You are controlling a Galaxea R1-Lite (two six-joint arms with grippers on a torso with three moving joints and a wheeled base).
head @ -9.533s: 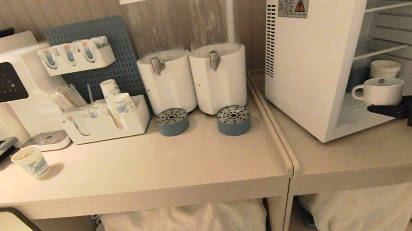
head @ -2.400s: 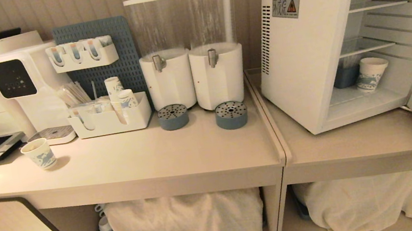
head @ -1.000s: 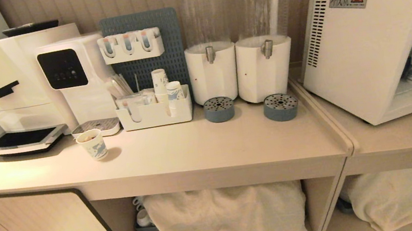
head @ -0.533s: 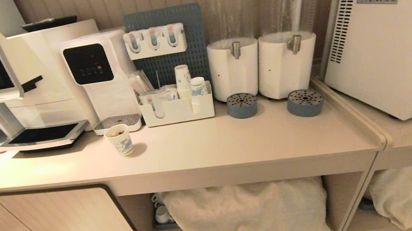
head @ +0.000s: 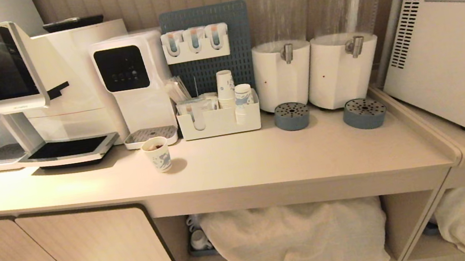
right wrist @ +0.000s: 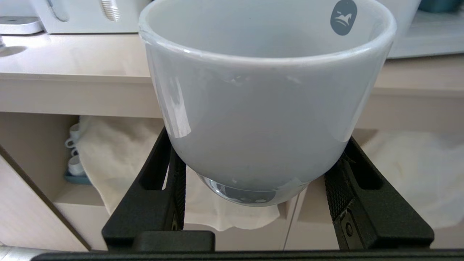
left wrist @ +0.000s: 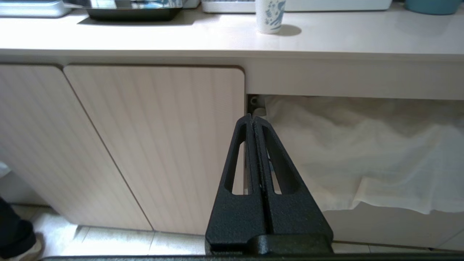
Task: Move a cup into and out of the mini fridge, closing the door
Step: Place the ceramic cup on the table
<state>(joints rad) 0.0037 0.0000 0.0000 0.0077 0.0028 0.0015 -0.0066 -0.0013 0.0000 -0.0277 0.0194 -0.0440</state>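
Note:
The cup (right wrist: 264, 101), white ceramic with a small blue mark inside its rim, fills the right wrist view. My right gripper (right wrist: 258, 145) is shut on it, one black finger pressed against each side of its lower body, in front of the counter's edge. The mini fridge (head: 447, 36) stands at the far right of the head view, showing mostly its vented side and warning sticker. The door is out of view. My left gripper (left wrist: 252, 117) is shut and empty, low in front of the cabinet door (left wrist: 156, 145). Neither arm shows in the head view.
A patterned paper cup (head: 157, 153) stands alone on the counter (head: 264, 162). Behind it are a coffee machine (head: 26, 86), a water dispenser (head: 134, 80), an organizer tray (head: 213, 124) with paper cups and two drink dispensers (head: 283, 73). White cloth (head: 298, 239) hangs in the shelf below.
The whole head view has slid rightwards, so the camera has moved left along the counter. The fridge's open inside has almost left the picture. Both grippers keep their state.

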